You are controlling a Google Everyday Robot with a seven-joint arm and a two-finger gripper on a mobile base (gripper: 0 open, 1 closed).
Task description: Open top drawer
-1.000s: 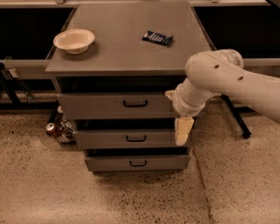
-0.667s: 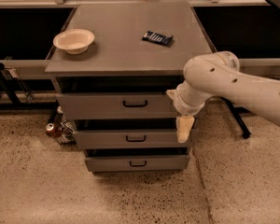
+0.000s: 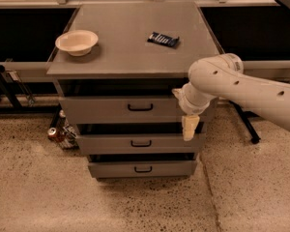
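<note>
The top drawer (image 3: 111, 109) is the widest of three grey drawer fronts under the grey cabinet top, with a small black bar handle (image 3: 140, 108) at its centre. It stands slightly out from the cabinet body, with a dark gap above it. My gripper (image 3: 189, 128) hangs pointing down from the white arm (image 3: 241, 88) at the drawer's right end, in front of the gap between the top and middle drawers. It is well right of the handle and holds nothing that I can see.
The middle drawer (image 3: 141, 143) and bottom drawer (image 3: 143, 168) sit below. A cream bowl (image 3: 77, 42) and a dark packet (image 3: 164, 39) lie on the cabinet top (image 3: 130, 52). A can (image 3: 54, 134) lies on the floor at left. A black stand leg (image 3: 244, 122) is at right.
The arm and gripper have shifted slightly left toward the cabinet front. The drawers have not moved.
</note>
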